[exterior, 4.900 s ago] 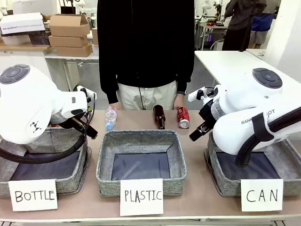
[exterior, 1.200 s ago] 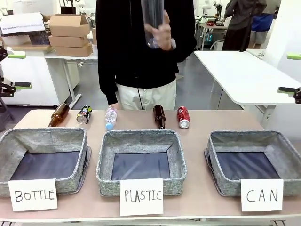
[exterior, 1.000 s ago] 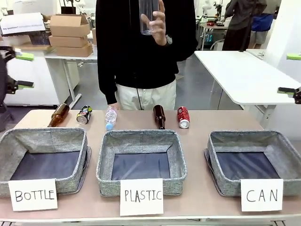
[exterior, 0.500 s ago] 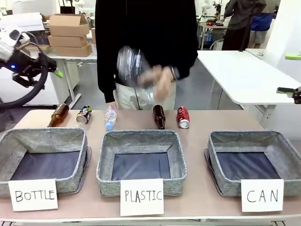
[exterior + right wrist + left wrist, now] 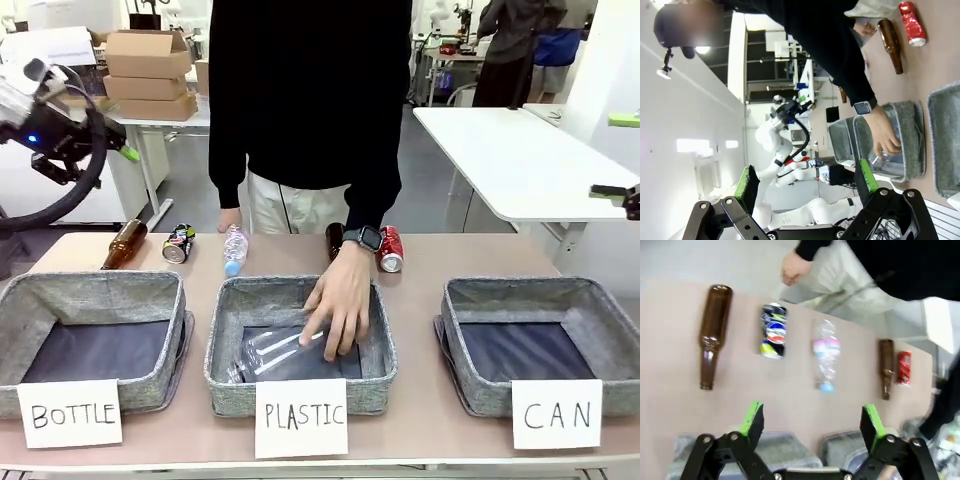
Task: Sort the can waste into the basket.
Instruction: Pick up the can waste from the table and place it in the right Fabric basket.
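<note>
Both end effectors [image 5: 810,422] [image 5: 807,182] gape, grasping nothing. The red can [image 5: 389,248] looks light, smooth, easily dented; pinch its middle.

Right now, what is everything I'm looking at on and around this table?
Baskets: three, grey woven, along the near edge, carded BOTTLE, PLASTIC and CAN.
Cards: three, white, handwritten, one before each basket.
Clear plastic bottles: two; one going into the PLASTIC basket under the person's hand, one lying at the far edge.
Brown glass bottles: two, far edge; one at left, one partly behind the person's wrist.
Cans: two, far edge; a dark one beside the left brown bottle, a red one right of centre.
Table: one, light brown.
Person's hand: in the PLASTIC basket, wearing a watch.
Left pincer: open, above the table's left side.
Right pincer: open, off to the right.
</note>
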Action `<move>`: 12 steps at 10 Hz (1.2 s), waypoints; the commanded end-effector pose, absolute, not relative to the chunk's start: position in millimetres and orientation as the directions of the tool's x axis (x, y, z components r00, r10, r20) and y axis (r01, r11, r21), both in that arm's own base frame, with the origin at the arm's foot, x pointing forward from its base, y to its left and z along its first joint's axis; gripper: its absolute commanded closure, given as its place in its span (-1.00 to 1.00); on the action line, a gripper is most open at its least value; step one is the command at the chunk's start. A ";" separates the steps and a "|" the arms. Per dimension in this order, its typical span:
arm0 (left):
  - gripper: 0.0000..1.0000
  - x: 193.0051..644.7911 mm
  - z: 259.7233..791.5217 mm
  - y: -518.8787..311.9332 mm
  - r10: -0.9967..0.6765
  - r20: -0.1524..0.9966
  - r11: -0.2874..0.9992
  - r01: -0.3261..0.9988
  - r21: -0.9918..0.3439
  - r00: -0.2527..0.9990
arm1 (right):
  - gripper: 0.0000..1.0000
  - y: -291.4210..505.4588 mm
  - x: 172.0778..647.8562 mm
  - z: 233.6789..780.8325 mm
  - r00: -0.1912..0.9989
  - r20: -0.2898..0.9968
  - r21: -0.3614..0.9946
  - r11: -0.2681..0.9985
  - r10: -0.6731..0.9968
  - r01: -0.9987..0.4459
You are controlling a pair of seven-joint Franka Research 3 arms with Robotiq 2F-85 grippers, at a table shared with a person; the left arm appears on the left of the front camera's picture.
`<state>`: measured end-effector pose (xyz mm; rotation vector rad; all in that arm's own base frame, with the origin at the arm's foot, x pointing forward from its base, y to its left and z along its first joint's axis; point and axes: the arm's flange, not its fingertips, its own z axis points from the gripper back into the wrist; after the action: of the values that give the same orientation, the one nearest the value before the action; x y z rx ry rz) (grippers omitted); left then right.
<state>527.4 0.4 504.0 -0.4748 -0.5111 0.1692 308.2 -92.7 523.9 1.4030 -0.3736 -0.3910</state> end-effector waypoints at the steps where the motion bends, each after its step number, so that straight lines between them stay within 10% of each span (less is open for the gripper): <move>1: -1.00 601.5 479.6 -24.7 0.280 0.326 0.931 -0.172 -0.323 0.903 | -1.00 -93.5 311.4 525.5 0.881 0.048 0.993 0.120 -0.470 0.010; 12: -1.00 688.8 304.8 -89.7 0.146 0.064 0.988 -0.142 -0.064 0.987 | -1.00 -93.5 311.4 525.5 0.881 0.048 0.993 0.120 -0.470 0.010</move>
<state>681.8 -86.0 297.6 -0.0881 -0.0845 0.1486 308.9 -93.2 525.0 1.4025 -0.3735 -0.3893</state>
